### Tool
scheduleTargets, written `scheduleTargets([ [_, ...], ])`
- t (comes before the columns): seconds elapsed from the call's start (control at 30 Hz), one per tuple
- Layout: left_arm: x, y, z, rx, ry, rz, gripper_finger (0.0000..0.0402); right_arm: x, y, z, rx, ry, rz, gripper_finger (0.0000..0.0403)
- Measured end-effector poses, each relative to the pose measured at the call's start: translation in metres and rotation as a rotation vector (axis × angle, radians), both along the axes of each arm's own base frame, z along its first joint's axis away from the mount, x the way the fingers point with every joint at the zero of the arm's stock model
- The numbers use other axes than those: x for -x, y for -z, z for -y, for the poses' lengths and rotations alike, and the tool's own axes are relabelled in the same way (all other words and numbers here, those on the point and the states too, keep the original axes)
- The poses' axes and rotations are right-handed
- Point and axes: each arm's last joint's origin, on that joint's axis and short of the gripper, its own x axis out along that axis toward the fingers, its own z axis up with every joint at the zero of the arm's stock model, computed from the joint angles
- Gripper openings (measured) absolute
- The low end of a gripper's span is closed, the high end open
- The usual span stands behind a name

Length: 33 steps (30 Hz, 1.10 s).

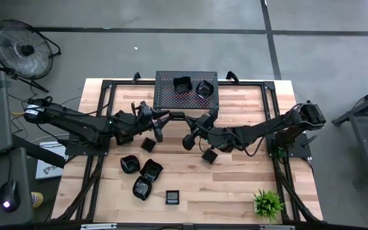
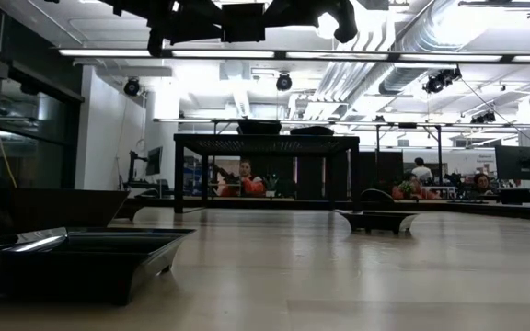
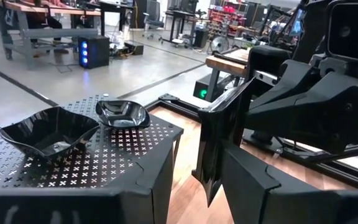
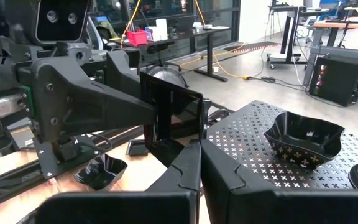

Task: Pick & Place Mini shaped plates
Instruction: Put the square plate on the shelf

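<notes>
Sitting on the perforated black stand (image 1: 186, 89) at the table's far edge are two mini plates: a wavy-rimmed squarish one (image 1: 183, 84) and a rounder one (image 1: 204, 88), side by side, both upright w/ hollows up, glossy black. L gripper (image 1: 169, 115) hangs just in front of the stand, fingers part open around a flat rectangular plate (image 3: 219, 140) held on edge, long axis vertical, thin rim toward the R arm; the wrist views show it as a dark slab w/ raised border. R gripper (image 1: 204, 117) is close beside it, near the stand's front edge, fingers fully closed, pinching the plate's edge. Rest of the plates lie loose on the wood table (image 1: 235, 185): one small square (image 1: 147, 144) under the L arm, three scalloped ones (image 1: 142, 176) clustered near-left, a flat square (image 1: 172, 197) near the front edge, one tilted square (image 1: 209, 156) below the R arm.
</notes>
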Motion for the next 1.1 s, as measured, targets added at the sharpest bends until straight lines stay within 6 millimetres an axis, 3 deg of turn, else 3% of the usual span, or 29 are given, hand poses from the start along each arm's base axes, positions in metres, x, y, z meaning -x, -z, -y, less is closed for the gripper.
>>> scheduleTargets([
  [0.17,0.0,-0.0001,0.0001,0.0,0.004,0.0,0.0109,0.0,0.0,0.0,0.0,0.0,0.0,0.0],
  [0.53,-0.0003,0.0,0.0006,0.002,0.027,-0.001,0.0005,0.0,0.0002,-0.0001,0.0,-0.004,-0.002,0.0],
  [1.1,-0.0002,0.0005,0.0007,0.001,0.026,-0.006,0.0002,-0.0007,0.0002,-0.001,-0.03,-0.041,0.013,0.0007],
])
